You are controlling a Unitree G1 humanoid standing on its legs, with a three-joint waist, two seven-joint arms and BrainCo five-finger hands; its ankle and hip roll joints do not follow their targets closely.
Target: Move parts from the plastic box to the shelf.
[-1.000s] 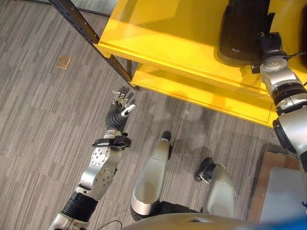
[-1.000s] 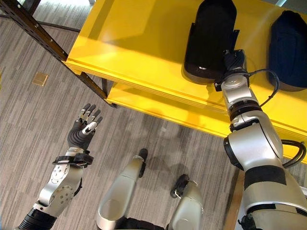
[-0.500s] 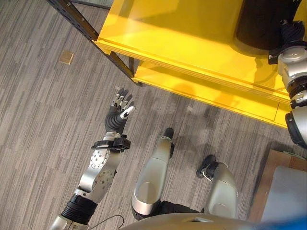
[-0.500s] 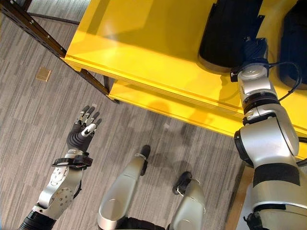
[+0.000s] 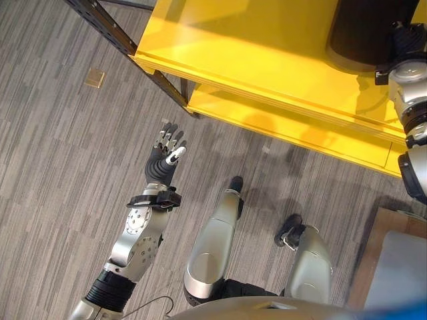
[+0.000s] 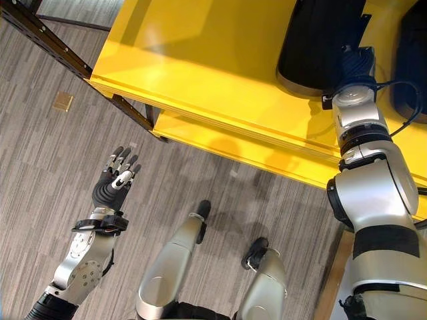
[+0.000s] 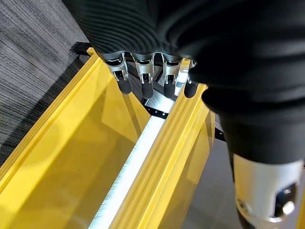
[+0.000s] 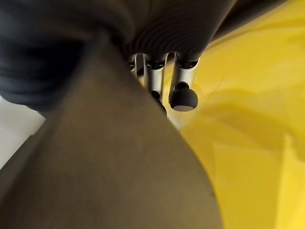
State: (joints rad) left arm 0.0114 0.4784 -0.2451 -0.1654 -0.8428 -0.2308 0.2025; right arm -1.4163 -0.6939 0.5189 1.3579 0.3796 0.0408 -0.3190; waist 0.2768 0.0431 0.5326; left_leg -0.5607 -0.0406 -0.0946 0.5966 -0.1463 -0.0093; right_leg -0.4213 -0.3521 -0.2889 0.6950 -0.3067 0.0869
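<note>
A big black moulded part (image 6: 317,37) lies on the top board of the yellow shelf (image 6: 200,53). My right hand (image 6: 353,63) is at the part's near end, and in the right wrist view its fingers (image 8: 183,98) curl over the part's dark surface (image 8: 119,167). A second, dark blue part (image 6: 410,47) lies to the right of it on the same board. My left hand (image 5: 165,150) hangs over the carpet in front of the shelf, open and holding nothing, its fingers (image 7: 145,81) straight.
A lower yellow board (image 6: 220,143) sits under the top one. A black slanted shelf post (image 6: 47,40) runs along the left. A small tan square (image 6: 63,101) lies on the carpet. A grey plastic box (image 5: 397,260) on a wooden board stands at lower right.
Over the last second my right hand and the black part moved farther back and to the right on the shelf. The left hand has hardly moved.
</note>
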